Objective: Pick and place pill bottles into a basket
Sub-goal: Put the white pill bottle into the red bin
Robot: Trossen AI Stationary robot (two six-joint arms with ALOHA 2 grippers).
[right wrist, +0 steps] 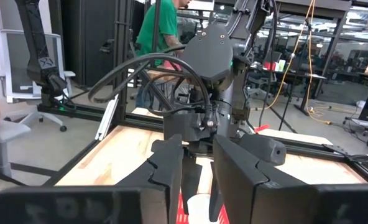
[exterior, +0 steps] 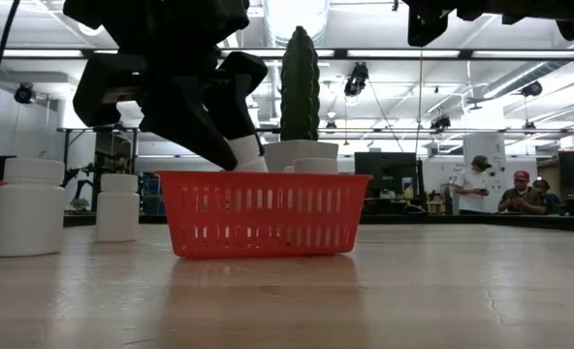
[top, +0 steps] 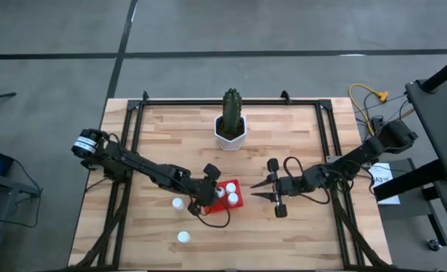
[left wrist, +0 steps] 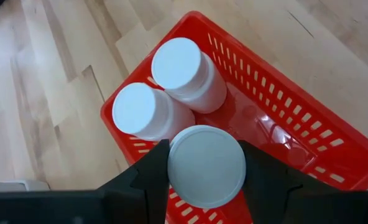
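Left gripper (left wrist: 206,171) clamps a pill bottle (left wrist: 206,165) over the red basket (left wrist: 283,118).
Two bottles (left wrist: 165,93) stand inside; right gripper (top: 263,188) waits beside, fingers apart.

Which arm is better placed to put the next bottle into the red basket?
Left. Its end effector is shut on a pill bottle directly over the basket, beside two bottles already inside. The right end effector waits open beside the basket, holding nothing.
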